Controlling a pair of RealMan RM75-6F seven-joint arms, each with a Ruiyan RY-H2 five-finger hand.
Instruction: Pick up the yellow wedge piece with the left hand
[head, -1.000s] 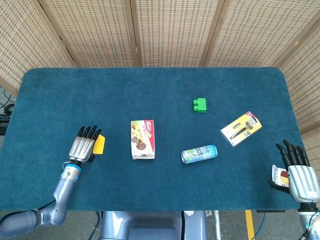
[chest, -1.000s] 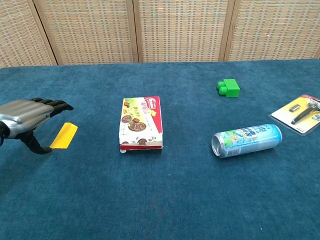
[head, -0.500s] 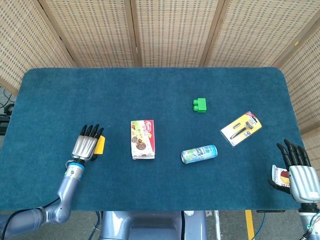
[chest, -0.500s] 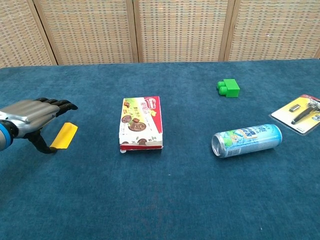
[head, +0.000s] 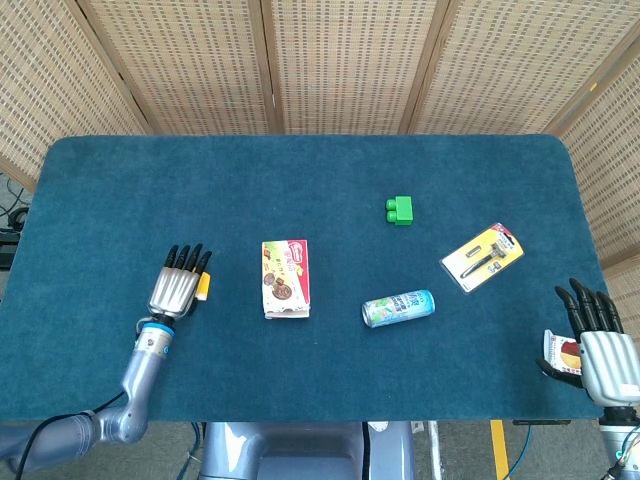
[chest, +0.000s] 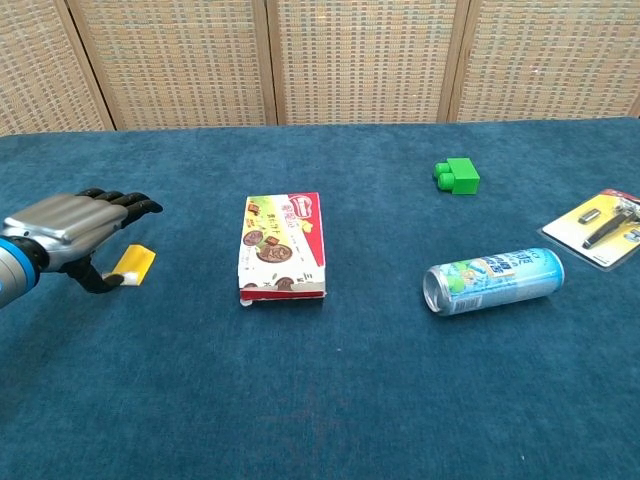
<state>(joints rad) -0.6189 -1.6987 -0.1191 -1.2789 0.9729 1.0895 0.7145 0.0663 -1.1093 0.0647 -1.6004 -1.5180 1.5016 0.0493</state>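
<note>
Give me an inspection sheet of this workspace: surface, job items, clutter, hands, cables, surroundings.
Surface: table covered in dark blue cloth, flat.
Job's things: yellow wedge piece lies on the cloth, partly covered by the left hand.
Clutter: snack box lying flat; drink can on its side; green block; razor pack; small packet under the right hand.
Hands: left hand over the wedge, fingers extended, thumb down beside it, no grip visible; right hand at the near right table edge, fingers spread, over the packet, no grip evident.
Cables: black cable along the left arm.
Surroundings: woven screen panels behind the table.
</note>
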